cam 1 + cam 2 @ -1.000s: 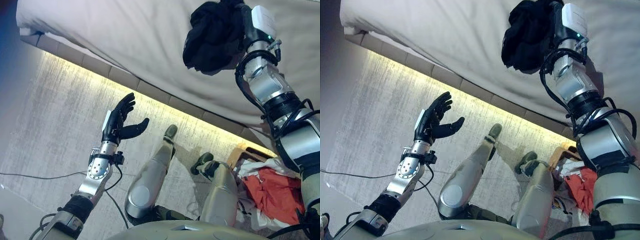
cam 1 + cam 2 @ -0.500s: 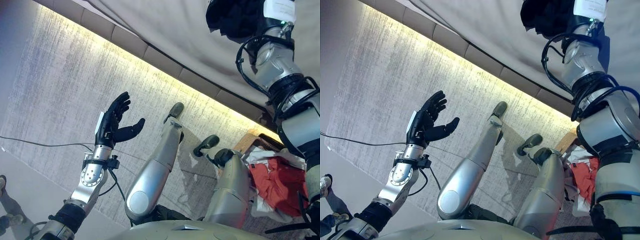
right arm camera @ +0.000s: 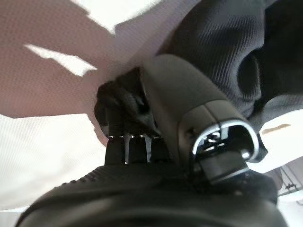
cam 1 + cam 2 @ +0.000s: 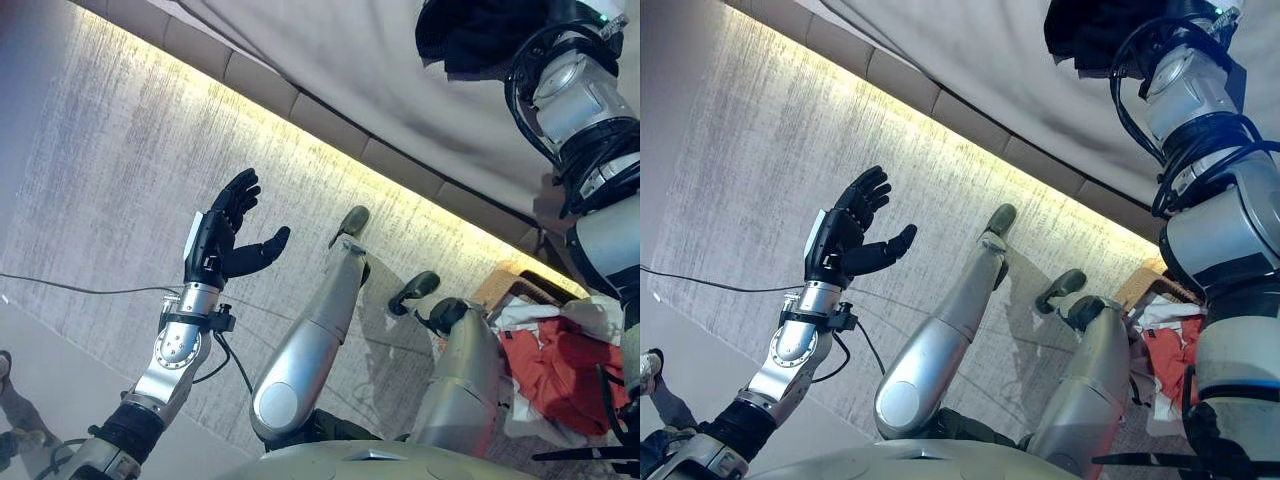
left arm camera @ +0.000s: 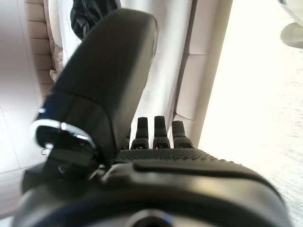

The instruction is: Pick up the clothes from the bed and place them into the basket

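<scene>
Right hand point(image 3: 156, 113) seems curled round the black garment point(image 4: 470, 35) over the bed point(image 4: 350, 70); left hand point(image 4: 222, 235) spread, idle. We fear trailing cloth slipping short of the basket point(image 4: 500, 290).

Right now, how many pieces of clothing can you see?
3 at least: a black one gripped by the right robot hand over the bed, and red and white ones in the basket. More may be hidden.

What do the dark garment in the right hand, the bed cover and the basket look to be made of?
Dark garment: black knit fabric, matt, with a fine ribbed weave and soft folds; the right hand is curled into it. Bed cover: pale, smooth woven cloth, matt, with shallow creases. Basket: only a light tan rim shows, probably wood or wicker; too little is visible to say.
</scene>
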Tool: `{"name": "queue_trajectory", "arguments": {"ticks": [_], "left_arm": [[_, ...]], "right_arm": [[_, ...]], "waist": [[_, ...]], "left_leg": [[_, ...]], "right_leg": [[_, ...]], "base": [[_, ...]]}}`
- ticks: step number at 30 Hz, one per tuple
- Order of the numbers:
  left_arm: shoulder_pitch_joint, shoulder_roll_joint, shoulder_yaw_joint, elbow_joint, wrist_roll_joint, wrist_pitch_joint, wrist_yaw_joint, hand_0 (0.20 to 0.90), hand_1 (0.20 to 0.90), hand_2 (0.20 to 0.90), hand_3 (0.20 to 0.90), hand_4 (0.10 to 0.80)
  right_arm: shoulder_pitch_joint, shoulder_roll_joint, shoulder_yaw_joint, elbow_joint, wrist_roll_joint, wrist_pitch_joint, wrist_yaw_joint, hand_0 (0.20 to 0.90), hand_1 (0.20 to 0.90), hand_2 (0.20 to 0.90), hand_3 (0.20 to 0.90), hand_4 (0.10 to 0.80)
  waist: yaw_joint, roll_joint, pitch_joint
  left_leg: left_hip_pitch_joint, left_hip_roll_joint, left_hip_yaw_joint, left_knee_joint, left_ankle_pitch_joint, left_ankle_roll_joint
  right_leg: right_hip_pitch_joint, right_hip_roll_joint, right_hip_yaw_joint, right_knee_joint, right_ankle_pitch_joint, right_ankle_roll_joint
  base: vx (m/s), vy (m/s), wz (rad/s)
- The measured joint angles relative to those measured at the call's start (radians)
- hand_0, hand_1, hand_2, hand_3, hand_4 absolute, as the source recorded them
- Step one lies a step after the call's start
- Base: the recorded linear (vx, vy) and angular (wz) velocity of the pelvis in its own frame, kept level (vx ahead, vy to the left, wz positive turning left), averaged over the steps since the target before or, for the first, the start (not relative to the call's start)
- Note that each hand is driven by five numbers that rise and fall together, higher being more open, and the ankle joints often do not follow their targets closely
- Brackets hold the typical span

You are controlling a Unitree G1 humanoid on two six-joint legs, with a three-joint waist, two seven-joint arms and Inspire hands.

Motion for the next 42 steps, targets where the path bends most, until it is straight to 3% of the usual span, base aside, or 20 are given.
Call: {"name": "queue_trajectory", "arguments": {"ticks": [8, 15, 17, 22, 24, 25, 30, 35, 37, 42], "left_arm": [[-0.002, 0.0, 0.01, 0.001, -0.029, 0.001, -0.014, 0.9, 0.9, 0.9, 0.9, 0.8], [-0.014, -0.006, 0.011, 0.04, -0.03, 0.029, -0.052, 0.9, 0.9, 0.9, 0.9, 0.8], [-0.016, -0.01, 0.012, 0.05, -0.03, 0.055, -0.056, 0.9, 0.9, 0.9, 0.9, 0.8], [-0.038, -0.023, 0.015, 0.072, -0.03, 0.095, -0.056, 0.9, 0.9, 0.9, 0.9, 0.8], [-0.04, -0.028, 0.034, 0.075, -0.029, 0.108, -0.052, 0.9, 0.9, 0.9, 0.9, 0.8], [-0.049, -0.029, 0.036, 0.085, -0.029, 0.122, -0.047, 0.9, 0.9, 0.9, 0.9, 0.8], [-0.067, -0.027, 0.064, 0.089, -0.028, 0.148, -0.028, 0.9, 0.9, 0.9, 0.9, 0.8], [-0.11, -0.023, 0.079, 0.131, -0.028, 0.165, -0.038, 0.9, 0.9, 0.9, 0.9, 0.8], [-0.113, -0.031, 0.079, 0.164, -0.027, 0.177, -0.051, 0.9, 0.9, 0.9, 0.9, 0.8], [-0.105, -0.042, 0.084, 0.21, -0.027, 0.178, -0.077, 0.9, 0.9, 0.9, 0.9, 0.8]], "right_arm": [[0.054, 0.002, -0.034, -0.007, 0.01, -0.013, 0.0, 0.3, 0.3, 0.3, 0.2, 0.1], [0.199, -0.003, -0.117, -0.116, 0.054, -0.042, -0.001, 0.3, 0.3, 0.3, 0.2, 0.1], [0.217, -0.005, -0.129, -0.136, 0.06, -0.058, -0.001, 0.3, 0.3, 0.3, 0.2, 0.1], [0.246, -0.049, -0.188, -0.223, 0.078, -0.096, 0.0, 0.3, 0.3, 0.3, 0.2, 0.1], [0.257, -0.07, -0.198, -0.264, 0.078, -0.109, 0.005, 0.3, 0.3, 0.3, 0.2, 0.1], [0.286, -0.09, -0.228, -0.305, 0.078, -0.126, 0.018, 0.3, 0.3, 0.3, 0.2, 0.1], [0.376, -0.156, -0.319, -0.404, 0.077, -0.19, 0.049, 0.3, 0.3, 0.3, 0.2, 0.1], [0.455, -0.22, -0.406, -0.433, 0.074, -0.204, 0.077, 0.3, 0.3, 0.3, 0.2, 0.1], [0.531, -0.249, -0.462, -0.445, 0.068, -0.214, 0.082, 0.3, 0.3, 0.3, 0.2, 0.1], [0.718, -0.297, -0.529, -0.542, -0.003, -0.215, 0.084, 0.3, 0.3, 0.3, 0.2, 0.1]], "waist": [[-0.018, 0.0, 0.0], [-0.054, -0.004, 0.0], [-0.066, -0.007, -0.001], [-0.11, -0.022, -0.006], [-0.134, -0.036, -0.011], [-0.146, -0.042, -0.012], [-0.231, -0.088, -0.048], [-0.306, -0.125, -0.112], [-0.345, -0.128, -0.19], [-0.419, -0.126, -0.249]], "left_leg": [[0.159, 0.009, 0.048, -0.02, -0.026, 0.015], [0.408, 0.034, 0.09, -0.153, -0.027, 0.015], [0.479, 0.052, 0.102, -0.215, -0.016, 0.018], [0.616, 0.098, 0.152, -0.356, 0.022, 0.033], [0.657, 0.106, 0.172, -0.399, 0.027, 0.031], [0.711, 0.12, 0.192, -0.45, 0.048, 0.022], [0.86, 0.138, 0.258, -0.589, 0.066, 0.018], [0.949, 0.153, 0.331, -0.681, 0.069, 0.016], [0.96, 0.154, 0.366, -0.728, 0.069, 0.016], [1.035, 0.155, 0.414, -0.793, 0.069, 0.016]], "right_leg": [[0.15, 0.004, 0.035, -0.046, 0.0, 0.002], [0.364, 0.024, 0.072, -0.183, 0.003, 0.016], [0.422, 0.039, 0.073, -0.252, 0.041, 0.037], [0.539, 0.087, 0.099, -0.42, 0.121, 0.057], [0.575, 0.102, 0.112, -0.473, 0.139, 0.059], [0.617, 0.114, 0.122, -0.523, 0.176, 0.073], [0.737, 0.15, 0.176, -0.689, 0.25, 0.099], [0.821, 0.172, 0.222, -0.853, 0.316, 0.103], [0.829, 0.178, 0.251, -0.932, 0.356, 0.113], [0.892, 0.189, 0.3, -1.033, 0.392, 0.108]], "base": [[0.026, -0.01, -0.14], [0.06, -0.016, -0.22], [0.014, 0.023, -0.43], [0.093, 0.009, -0.39], [0.12, 0.022, -0.36], [0.112, 0.015, -0.44], [0.1, 0.017, -0.5], [0.077, -0.003, -0.51], [0.068, -0.001, -0.47], [0.04, -0.016, -0.38]]}}
